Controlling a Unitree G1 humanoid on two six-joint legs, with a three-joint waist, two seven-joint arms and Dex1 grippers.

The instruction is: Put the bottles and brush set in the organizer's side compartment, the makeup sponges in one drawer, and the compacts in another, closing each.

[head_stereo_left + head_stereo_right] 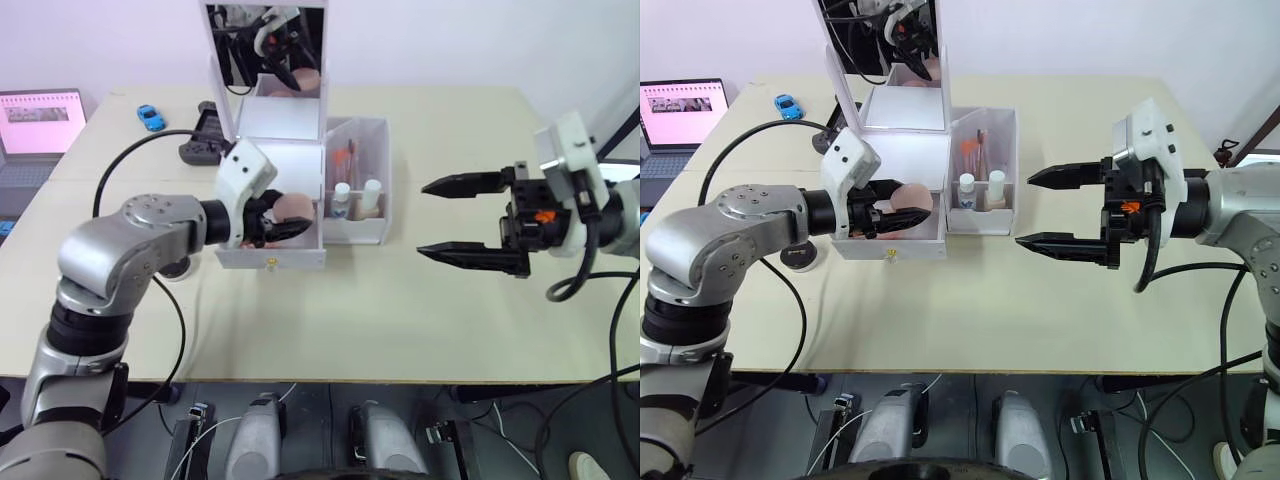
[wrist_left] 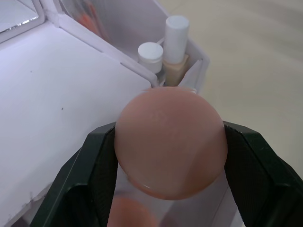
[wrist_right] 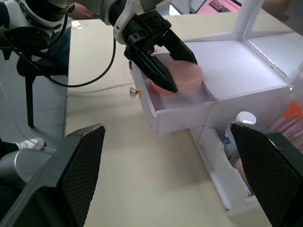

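- The table (image 1: 400, 330) is a pale beige slab, smooth and matte, its near edge running straight across; a plain white wall stands behind it.
- The right gripper (image 1: 1048, 210) hovers over bare tabletop, well apart from the organizer — its two tapered black fingers spread wide, nothing between them.
- The left gripper (image 1: 285, 222) clamps a round, peach, soft-looking sponge (image 2: 170, 147) over the open drawer (image 3: 177, 111), a white box with a small gold knob; another peach shape lies inside.
- The organizer (image 1: 290, 150) is white, boxy, with a side compartment (image 1: 360, 215) holding two white-capped bottles (image 2: 168, 52) and orange-pink brushes (image 1: 345, 160).
- Farthest back: an upright mirror (image 1: 265, 50), a blue toy car (image 1: 151, 117), a laptop (image 1: 40, 125).
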